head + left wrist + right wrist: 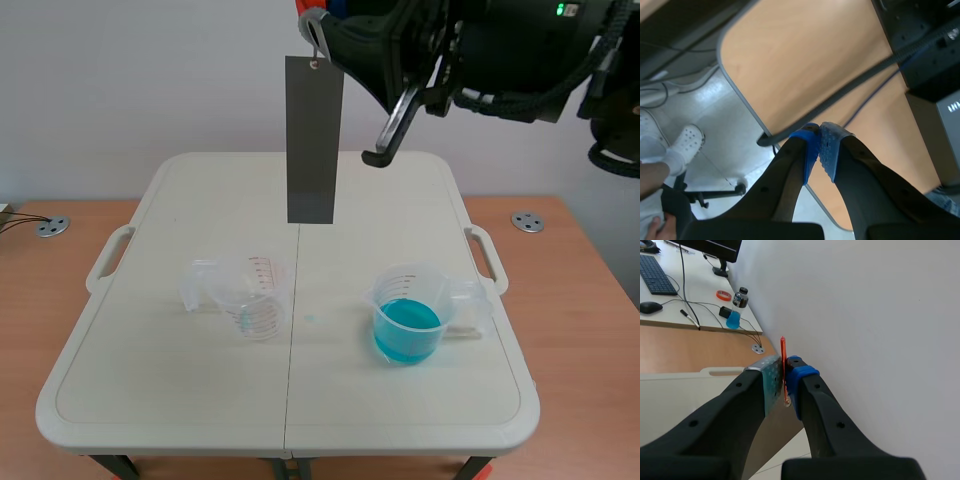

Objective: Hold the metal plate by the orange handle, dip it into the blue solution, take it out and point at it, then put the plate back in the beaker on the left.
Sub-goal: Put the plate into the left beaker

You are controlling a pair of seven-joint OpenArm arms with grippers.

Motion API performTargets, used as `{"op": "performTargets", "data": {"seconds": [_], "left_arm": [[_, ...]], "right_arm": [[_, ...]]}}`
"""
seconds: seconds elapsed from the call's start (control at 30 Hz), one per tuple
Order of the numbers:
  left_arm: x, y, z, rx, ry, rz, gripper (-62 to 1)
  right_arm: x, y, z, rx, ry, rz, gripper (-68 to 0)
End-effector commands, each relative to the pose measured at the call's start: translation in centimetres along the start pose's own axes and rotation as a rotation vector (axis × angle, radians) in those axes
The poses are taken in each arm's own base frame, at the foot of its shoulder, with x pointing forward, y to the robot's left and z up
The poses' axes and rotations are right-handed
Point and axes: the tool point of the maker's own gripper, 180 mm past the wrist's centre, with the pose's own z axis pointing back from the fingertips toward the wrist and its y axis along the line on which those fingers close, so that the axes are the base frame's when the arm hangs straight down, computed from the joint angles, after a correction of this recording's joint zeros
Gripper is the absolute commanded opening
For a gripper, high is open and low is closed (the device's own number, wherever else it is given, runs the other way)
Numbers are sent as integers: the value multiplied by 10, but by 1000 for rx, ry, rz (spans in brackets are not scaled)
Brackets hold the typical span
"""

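The grey metal plate (314, 140) hangs upright high above the middle of the table's far half. My right gripper (316, 22) is shut on its orange handle (783, 360), the thin strip pressed between the two pads (771, 382). An empty clear beaker (250, 295) stands left of the table's centre seam. To the right of the seam stands a beaker of blue solution (408, 325). The plate is well above both beakers and nearer the seam. My left gripper (819, 134) is shut on nothing, away from the table, over a wooden desk edge and the floor.
The cream folding table (290, 400) rests on a wooden desk with metal discs (52, 227) (527, 222). A person's white shoe (687, 142) and a dark cable (850, 90) lie under my left gripper. Beyond my right gripper are a bottle (737, 307) and a keyboard (655, 275).
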Motion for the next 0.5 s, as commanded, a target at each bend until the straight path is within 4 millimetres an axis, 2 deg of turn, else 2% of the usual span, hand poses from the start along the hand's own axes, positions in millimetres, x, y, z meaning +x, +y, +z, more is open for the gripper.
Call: {"op": "performTargets", "data": {"seconds": [0.0, 0.23, 0.47], "left_arm": [[1, 5, -1, 10, 9, -2, -594], [-2, 11, -5, 19, 28, -11, -594], [-2, 11, -5, 18, 32, -24, -594]], "right_arm": [[10, -5, -6, 3, -40, 6, -662], [6, 1, -31, 40, -37, -22, -662], [6, 6, -47, 66, -48, -44, -662]]}}
